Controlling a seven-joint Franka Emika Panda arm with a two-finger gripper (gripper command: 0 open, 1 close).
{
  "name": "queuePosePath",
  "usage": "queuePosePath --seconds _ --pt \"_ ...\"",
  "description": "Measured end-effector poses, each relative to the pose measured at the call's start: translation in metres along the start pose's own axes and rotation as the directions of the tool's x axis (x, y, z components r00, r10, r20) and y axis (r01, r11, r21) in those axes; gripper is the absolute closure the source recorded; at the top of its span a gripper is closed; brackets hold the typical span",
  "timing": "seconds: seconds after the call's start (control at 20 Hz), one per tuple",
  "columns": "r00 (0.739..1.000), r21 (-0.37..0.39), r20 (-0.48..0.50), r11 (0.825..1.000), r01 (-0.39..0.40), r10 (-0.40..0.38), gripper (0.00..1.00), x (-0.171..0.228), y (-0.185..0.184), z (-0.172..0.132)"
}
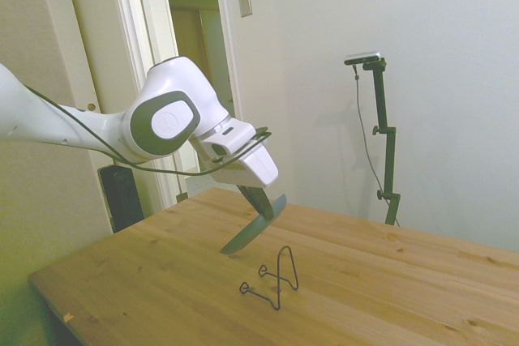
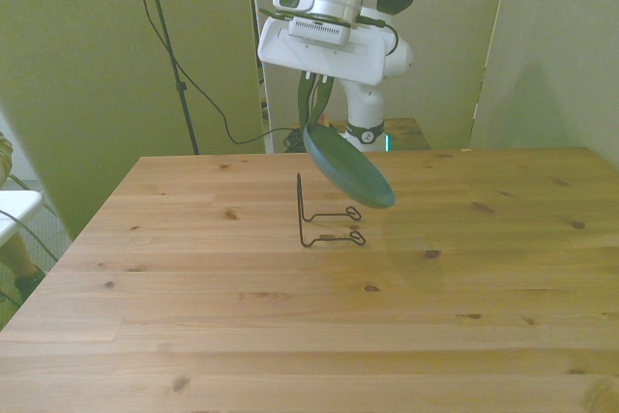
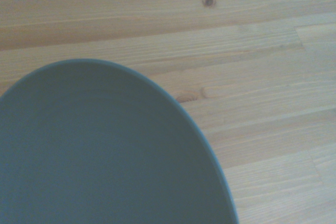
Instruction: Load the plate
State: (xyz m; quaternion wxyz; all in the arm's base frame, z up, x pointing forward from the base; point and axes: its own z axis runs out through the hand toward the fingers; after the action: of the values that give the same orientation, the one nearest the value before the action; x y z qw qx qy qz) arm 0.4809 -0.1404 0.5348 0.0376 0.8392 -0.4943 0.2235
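The teal plate (image 1: 253,231) (image 2: 348,166) hangs tilted in the air above the wooden table, held by its upper rim. My gripper (image 1: 261,198) (image 2: 313,108) is shut on that rim. In the wrist view the plate (image 3: 100,150) fills the near part of the picture, with bare table boards beyond it. A thin black wire stand (image 1: 274,277) (image 2: 327,215) rests on the table just below and beside the plate's lower edge. Plate and stand are apart.
The wooden table (image 1: 389,281) (image 2: 290,326) spreads wide around the stand. A doorway and walls lie behind the arm in the side view. A cable hangs at the front view's left, behind the table.
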Motion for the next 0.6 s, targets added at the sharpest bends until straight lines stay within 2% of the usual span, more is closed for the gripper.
queuePosePath --seconds 0.25,0.6 --pt "1.0 -0.008 -0.012 1.0 -0.005 0.005 1.0 -0.001 0.001 0.001" --pt "0.994 -0.041 -0.111 0.999 -0.021 0.016 1.0 -0.023 -0.002 -0.006"
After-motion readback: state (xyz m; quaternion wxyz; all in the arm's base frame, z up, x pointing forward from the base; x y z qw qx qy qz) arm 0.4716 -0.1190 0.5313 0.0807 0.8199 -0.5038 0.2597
